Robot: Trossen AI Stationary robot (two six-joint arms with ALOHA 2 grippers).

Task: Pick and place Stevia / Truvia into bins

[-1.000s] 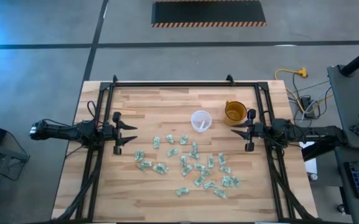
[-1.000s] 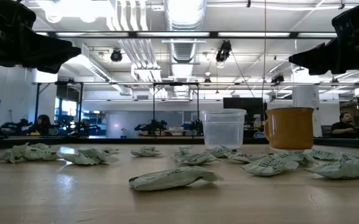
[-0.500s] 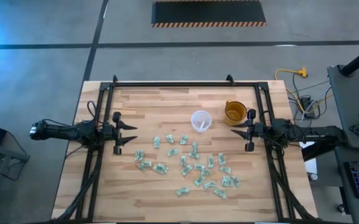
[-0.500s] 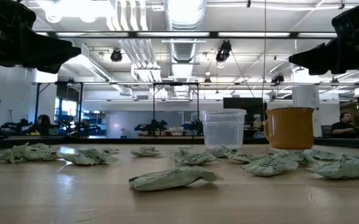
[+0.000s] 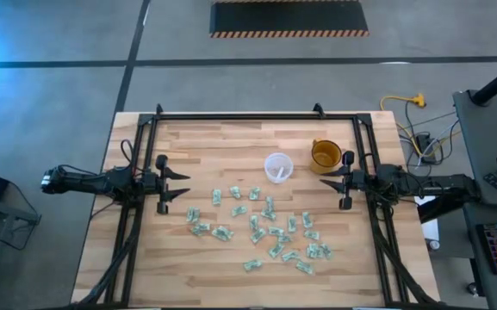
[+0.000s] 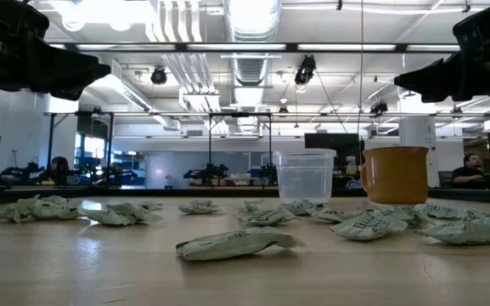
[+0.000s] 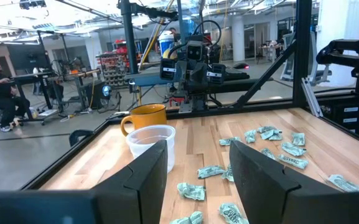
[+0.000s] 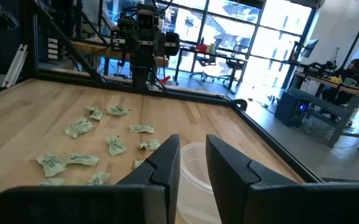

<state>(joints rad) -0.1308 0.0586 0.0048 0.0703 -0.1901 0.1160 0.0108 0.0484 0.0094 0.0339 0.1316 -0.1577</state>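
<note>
Reaching from the frame's sides, left fingers (image 5: 183, 185) and right fingers (image 5: 324, 178), both spread and empty, risk tipping the light clear cup (image 5: 277, 167) above centre or double-picking crowded sachets (image 5: 265, 228) lower-centre on the desk (image 5: 222, 142).

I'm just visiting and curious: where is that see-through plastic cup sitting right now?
In the high view the clear cup stands upright on the wooden table, just left of the orange cup, with the scattered sachets in front of it.
</note>
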